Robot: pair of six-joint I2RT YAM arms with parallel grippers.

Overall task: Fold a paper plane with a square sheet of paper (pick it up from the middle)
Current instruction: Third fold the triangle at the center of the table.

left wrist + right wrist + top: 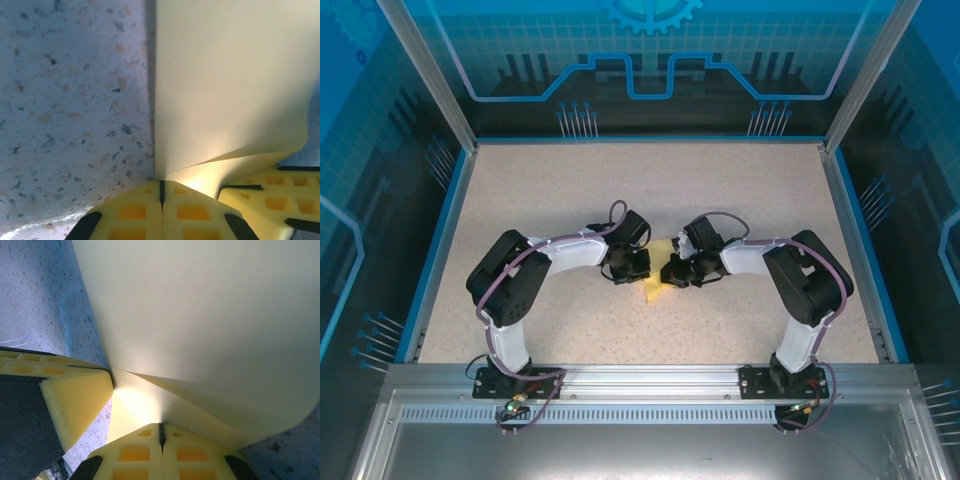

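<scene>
Left pincer [638, 270] is clamping fully shut on the square sheet of paper [656, 291] at the middle of the desk [740, 190], with the pale yellow sheet emerging from its closed seam. Right pincer [672, 272], just beside it, is likewise pinching the same sheet. The paper is bowing into a curved fold between them.

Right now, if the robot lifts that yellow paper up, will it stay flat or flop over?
Probably floppy: the paper curls and sags beside the left hand. It looks thin, since light glows through it near the right hand, so it is likely very light. It may also crease easily where the shut hands pinch it.
</scene>
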